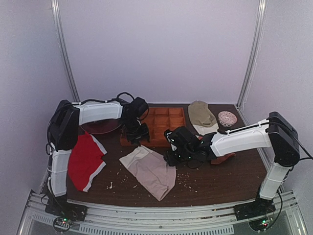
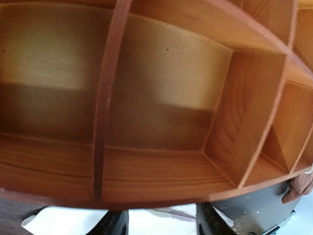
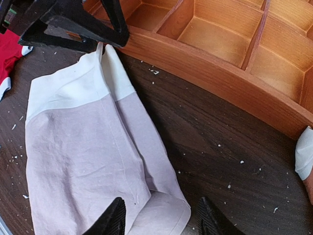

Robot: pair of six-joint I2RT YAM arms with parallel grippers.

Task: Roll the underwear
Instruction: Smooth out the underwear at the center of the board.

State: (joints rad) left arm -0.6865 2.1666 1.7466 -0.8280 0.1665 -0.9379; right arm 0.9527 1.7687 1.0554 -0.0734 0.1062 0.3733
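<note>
The underwear [image 1: 149, 171] lies spread flat on the dark table, pinkish-beige with a white waistband [image 3: 73, 85] toward the wooden tray. My left gripper [image 1: 138, 139] hangs open at the tray's near left edge, over the waistband's corner; the white band [image 2: 58, 218] shows below and between its fingertips [image 2: 111, 226]. My right gripper [image 3: 161, 223] is open at the cloth's right edge, straddling a folded-over corner [image 3: 166, 210] without pinching it. The left gripper [image 3: 73, 24] also shows at the top left of the right wrist view.
A wooden compartment tray [image 1: 164, 122] sits behind the underwear. A red garment with white trim [image 1: 85, 159] lies left, a dark plate [image 1: 100, 128] behind it. An olive garment [image 1: 201, 113] and a small patterned bowl [image 1: 227, 118] sit back right. An orange-rust garment [image 1: 224, 159] lies under the right arm.
</note>
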